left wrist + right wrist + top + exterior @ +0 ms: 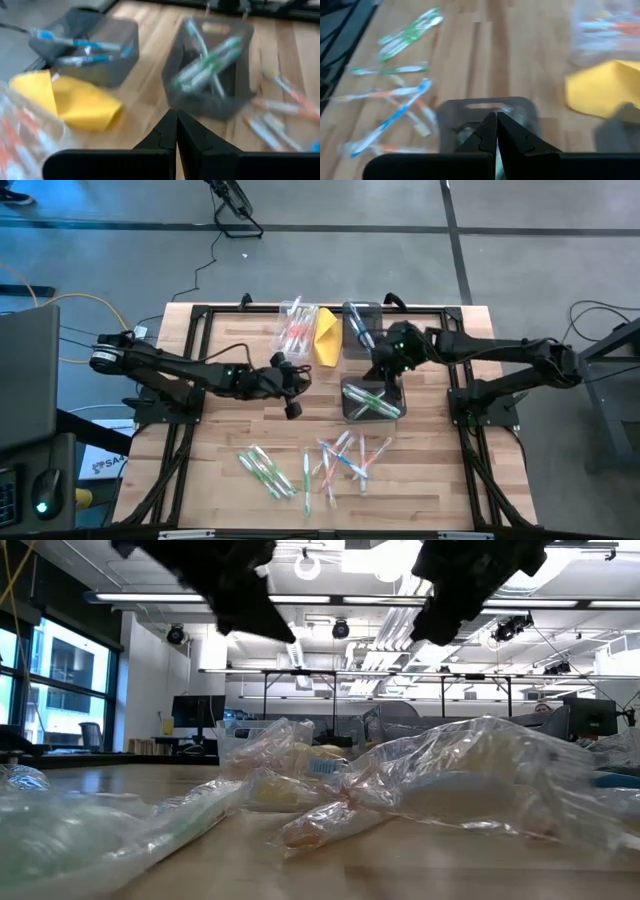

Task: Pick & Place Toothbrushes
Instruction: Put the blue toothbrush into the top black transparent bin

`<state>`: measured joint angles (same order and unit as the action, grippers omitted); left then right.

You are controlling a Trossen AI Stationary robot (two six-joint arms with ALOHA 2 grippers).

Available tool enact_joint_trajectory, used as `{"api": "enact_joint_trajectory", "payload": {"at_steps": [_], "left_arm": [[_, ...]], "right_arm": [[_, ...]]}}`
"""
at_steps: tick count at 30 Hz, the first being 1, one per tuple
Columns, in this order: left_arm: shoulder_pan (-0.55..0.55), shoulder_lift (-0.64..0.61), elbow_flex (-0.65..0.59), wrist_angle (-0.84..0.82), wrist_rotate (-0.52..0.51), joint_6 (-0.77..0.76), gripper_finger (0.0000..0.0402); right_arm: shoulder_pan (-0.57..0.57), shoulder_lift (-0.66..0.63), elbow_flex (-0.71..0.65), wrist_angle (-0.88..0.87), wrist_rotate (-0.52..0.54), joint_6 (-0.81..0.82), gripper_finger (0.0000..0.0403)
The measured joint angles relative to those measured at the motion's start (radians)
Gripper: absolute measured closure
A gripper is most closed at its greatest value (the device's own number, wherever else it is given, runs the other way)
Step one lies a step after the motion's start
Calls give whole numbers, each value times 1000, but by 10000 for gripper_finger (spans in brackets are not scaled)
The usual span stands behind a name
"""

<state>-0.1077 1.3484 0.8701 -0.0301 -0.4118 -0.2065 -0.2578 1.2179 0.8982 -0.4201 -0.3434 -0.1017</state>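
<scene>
On the wooden table, the left gripper hung over bare wood left of centre, its two fingers pressed together with nothing between them. Just beyond it, toward the far edge, lay a clear plastic container of red-and-white toothbrushes, and beside that a yellow folded cloth. To the right of the cloth stood the far bin, a dark container with blue toothbrushes in it; nearer the middle sat the near bin, which held green toothbrushes. The right gripper hovered between the two bins, just above the far rim of the near one, and its fingers too were closed flat on each other, empty. Along the near side of the table the loose toothbrushes lay scattered: a green cluster at the left and a mixed blue, orange and green heap right of it, well apart from both grippers.
</scene>
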Motion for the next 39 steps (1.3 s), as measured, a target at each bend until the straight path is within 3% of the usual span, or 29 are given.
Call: {"api": "enact_joint_trajectory", "payload": {"at_steps": [6,12,24,27,29,34,39], "left_arm": [[-43,-71,-93,101,12,-4,401],[-66,-135,-117,63,39,-7,401],[-63,-134,-115,84,70,-8,401],[-63,-134,-115,83,70,-8,401],[-63,-134,-115,84,70,-8,401],[-63,-134,-115,80,70,-8,401],[-63,-134,-115,50,71,-8,401]], "right_arm": [[130,-4,0,10,3,11,398],[222,0,0,54,3,28,398],[286,2,0,179,1,32,398],[309,2,0,251,14,115,398],[344,2,0,279,97,160,398],[507,15,0,243,432,184,399],[678,69,0,256,665,305,400]]}}
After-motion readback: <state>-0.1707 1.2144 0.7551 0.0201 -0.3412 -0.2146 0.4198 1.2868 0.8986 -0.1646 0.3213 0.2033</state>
